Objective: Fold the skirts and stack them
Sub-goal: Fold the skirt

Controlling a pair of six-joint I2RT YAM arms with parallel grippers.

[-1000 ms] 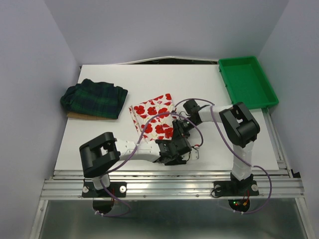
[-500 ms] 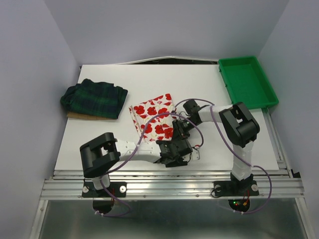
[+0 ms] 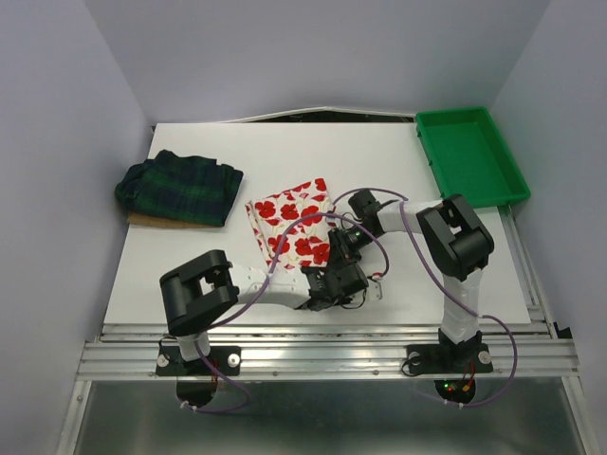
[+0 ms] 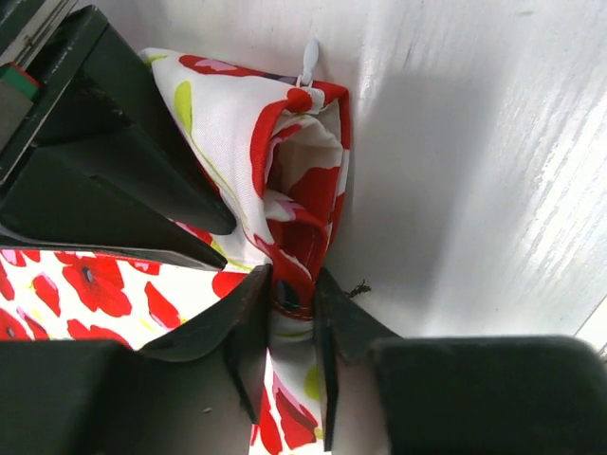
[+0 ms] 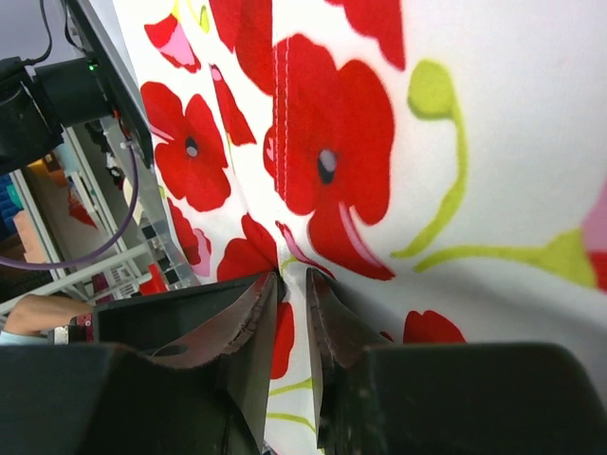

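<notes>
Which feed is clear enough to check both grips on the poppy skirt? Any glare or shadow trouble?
Left wrist: sharp on the floral skirt pinched in the left gripper; glare streaks the table at right. Right wrist: print crisp around the right gripper, foreground in dark shade. Top external: evenly lit, but both grips too small, hidden among the arms.

Poppy skirt (image 3: 294, 220) near corner hidden under left end effector (image 3: 327, 284), right end effector (image 3: 340, 248). Tan thing (image 3: 142, 220) mostly hidden under plaid skirt (image 3: 178, 187). Right wrist view: poppy skirt cut by edges.

Bright, even light, soft shadows, glare streaking the table (image 4: 493, 142) close-up.
</notes>
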